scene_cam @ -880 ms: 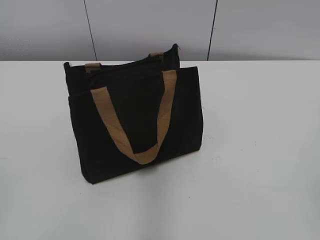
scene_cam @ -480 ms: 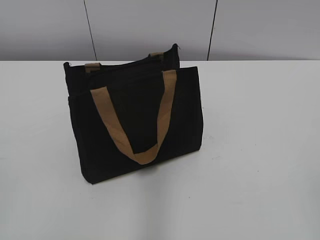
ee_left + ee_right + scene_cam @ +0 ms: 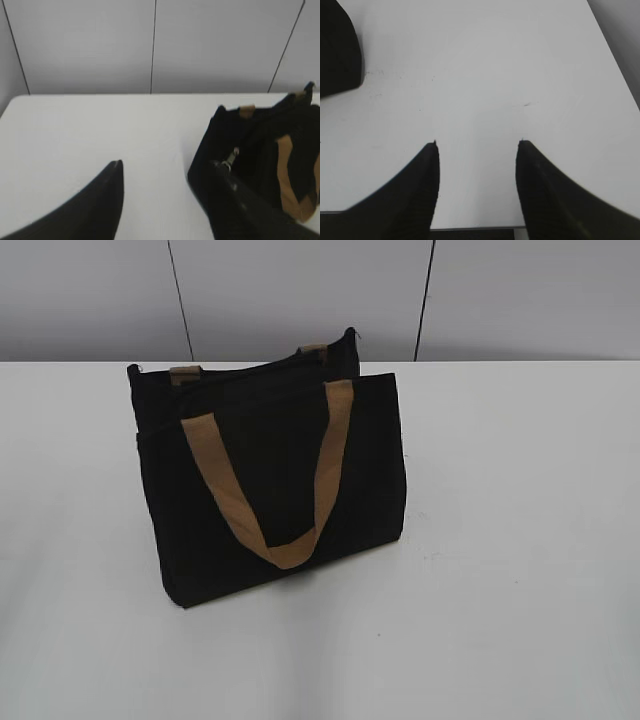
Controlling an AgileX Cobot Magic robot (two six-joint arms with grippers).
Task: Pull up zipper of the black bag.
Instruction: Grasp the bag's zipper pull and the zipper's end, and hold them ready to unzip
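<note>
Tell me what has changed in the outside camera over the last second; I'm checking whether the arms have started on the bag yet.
Nothing visibly changed. The black bag stands in the same spot on the table, its front handle hanging as before, and neither arm has come into the exterior view.
</note>
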